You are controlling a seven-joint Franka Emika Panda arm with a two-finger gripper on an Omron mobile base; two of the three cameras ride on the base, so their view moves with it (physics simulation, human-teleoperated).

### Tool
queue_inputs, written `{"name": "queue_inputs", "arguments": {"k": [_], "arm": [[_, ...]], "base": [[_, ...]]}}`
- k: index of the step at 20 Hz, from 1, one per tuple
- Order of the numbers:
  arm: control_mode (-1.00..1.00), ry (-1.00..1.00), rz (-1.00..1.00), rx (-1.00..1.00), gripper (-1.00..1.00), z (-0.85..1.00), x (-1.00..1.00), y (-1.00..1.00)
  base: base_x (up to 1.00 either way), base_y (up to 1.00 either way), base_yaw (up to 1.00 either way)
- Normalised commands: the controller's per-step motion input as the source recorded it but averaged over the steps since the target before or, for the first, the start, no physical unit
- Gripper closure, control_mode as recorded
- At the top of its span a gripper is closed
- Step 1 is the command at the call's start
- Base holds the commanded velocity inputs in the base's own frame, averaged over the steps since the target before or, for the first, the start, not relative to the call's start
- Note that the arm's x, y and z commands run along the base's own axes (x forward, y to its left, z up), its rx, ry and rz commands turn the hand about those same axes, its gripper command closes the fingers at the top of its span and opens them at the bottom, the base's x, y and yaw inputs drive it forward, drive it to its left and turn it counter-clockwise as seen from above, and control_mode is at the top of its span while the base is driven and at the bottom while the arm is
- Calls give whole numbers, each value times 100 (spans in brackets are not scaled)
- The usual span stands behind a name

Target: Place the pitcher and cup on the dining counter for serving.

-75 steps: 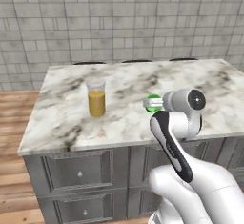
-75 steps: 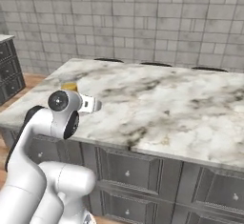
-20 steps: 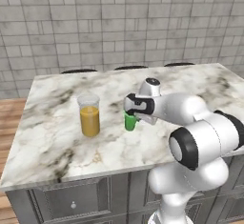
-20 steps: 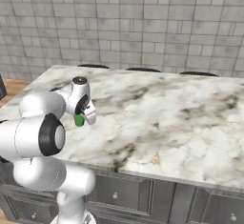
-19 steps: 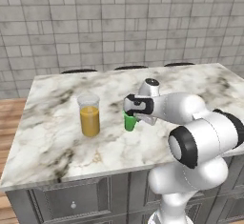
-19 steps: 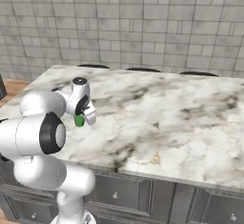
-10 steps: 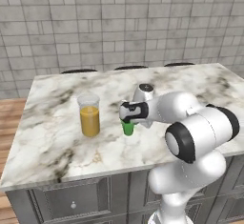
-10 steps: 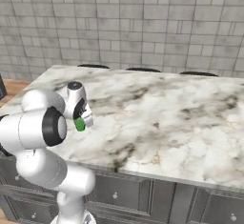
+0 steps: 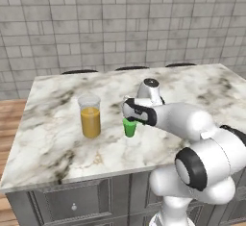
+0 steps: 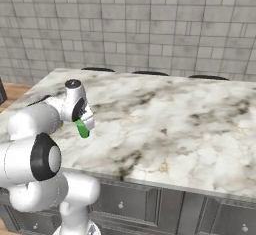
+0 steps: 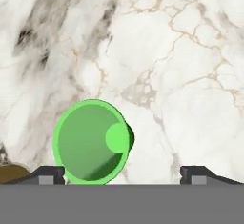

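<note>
The small green cup (image 9: 129, 128) stands on the marble top of the dining counter (image 9: 57, 143), to the right of the pitcher (image 9: 90, 116), a clear vessel holding orange liquid. My gripper (image 9: 129, 114) hovers just over the cup, pointing down, jaws open. From the hand view I look straight into the cup (image 11: 90, 142). It sits between the two fingertips (image 11: 48, 173), closer to the left one, with a wide gap to the right one. In the right base view the cup (image 10: 82, 128) peeks out under my gripper (image 10: 85, 123); the arm hides the pitcher there.
Dark round stools (image 9: 130, 68) line the counter's far edge in front of a grey tiled wall. Dark grey drawers (image 9: 72, 205) front the island. Bare marble (image 10: 190, 124) spreads to the right of the cup.
The jaws were shut on the cup one second ago and now stand wide apart, so the cup is let go on the counter. The hand shifted slightly up.
</note>
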Motion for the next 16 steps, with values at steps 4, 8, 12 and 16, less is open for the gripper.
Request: {"name": "queue_inputs", "arguments": {"k": [4,8,12,16], "arm": [[-100,-5,0,0,-100,81,-94,-3],[-100,-13,0,0,-100,64,-100,0],[-100,-17,0,0,-100,50,-100,0],[-100,-20,3,-5,-100,9,-100,0]], "base": [[0,0,0],[0,0,0],[0,0,0],[0,0,0]]}}
